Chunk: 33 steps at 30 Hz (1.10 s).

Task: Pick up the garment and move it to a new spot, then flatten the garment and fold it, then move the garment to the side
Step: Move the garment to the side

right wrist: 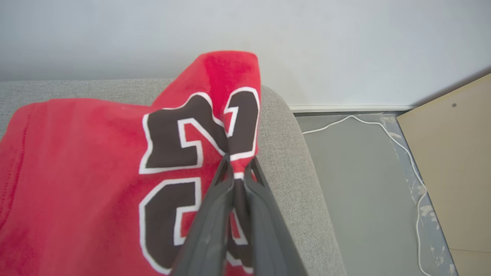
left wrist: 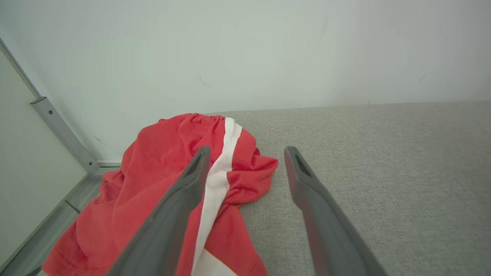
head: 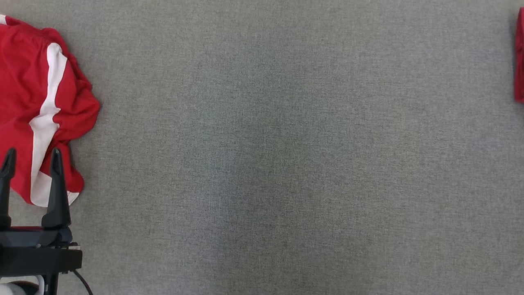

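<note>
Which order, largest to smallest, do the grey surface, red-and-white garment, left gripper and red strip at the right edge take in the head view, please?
1. grey surface
2. red-and-white garment
3. left gripper, nearer the camera
4. red strip, cropped by the frame

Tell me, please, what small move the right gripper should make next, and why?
Probably open the right gripper and let go. It is shut on a raised fold of the numbered red garment, which otherwise lies flat by the edge of the grey surface, seemingly set to the side. The left gripper hangs open over the striped red garment.
</note>
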Tool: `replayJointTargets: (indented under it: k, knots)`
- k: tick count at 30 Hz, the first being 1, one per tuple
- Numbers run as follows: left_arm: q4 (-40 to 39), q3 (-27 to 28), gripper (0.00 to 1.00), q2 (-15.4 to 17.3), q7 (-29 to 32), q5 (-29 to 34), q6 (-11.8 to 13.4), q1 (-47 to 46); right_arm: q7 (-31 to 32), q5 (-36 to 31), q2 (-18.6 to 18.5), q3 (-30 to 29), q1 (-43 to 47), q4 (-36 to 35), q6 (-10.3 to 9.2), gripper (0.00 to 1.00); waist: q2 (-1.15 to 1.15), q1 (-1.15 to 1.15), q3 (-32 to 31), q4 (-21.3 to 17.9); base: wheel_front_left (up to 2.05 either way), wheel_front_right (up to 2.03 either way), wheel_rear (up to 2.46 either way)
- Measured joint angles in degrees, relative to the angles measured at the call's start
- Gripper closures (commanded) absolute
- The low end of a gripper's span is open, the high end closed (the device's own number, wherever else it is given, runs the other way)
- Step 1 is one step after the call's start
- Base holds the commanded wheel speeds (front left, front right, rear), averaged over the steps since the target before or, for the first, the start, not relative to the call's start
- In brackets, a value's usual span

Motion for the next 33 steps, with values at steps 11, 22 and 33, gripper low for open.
replayJointTargets:
  k: [11, 22, 33]
  knots:
    - [-0.1, 0.0, 0.00, 0.4, -0.1, -0.4, 0.5, -0.1, -1.4, -1.9, 0.0, 2.5, -2.5, 3.1, 0.00, 0.00, 0.00, 0.00, 0.6, 0.6, 0.00, 0.00, 0.00]
    - [0.6, 0.0, 0.00, 0.0, -0.6, -0.8, 1.1, 0.0, -7.4, 0.5, 1.8, 1.9, -4.0, 3.6, 0.00, 0.00, 0.00, 0.00, -1.0, 0.3, 0.00, 0.00, 0.00]
    - [2.1, -0.3, 0.00, -1.6, -1.1, -1.7, 1.6, 1.7, -19.6, 11.1, 7.6, 0.8, 5.8, -6.9, 0.00, 0.00, -0.01, -0.01, -6.5, -0.3, 0.00, 0.00, 0.00]
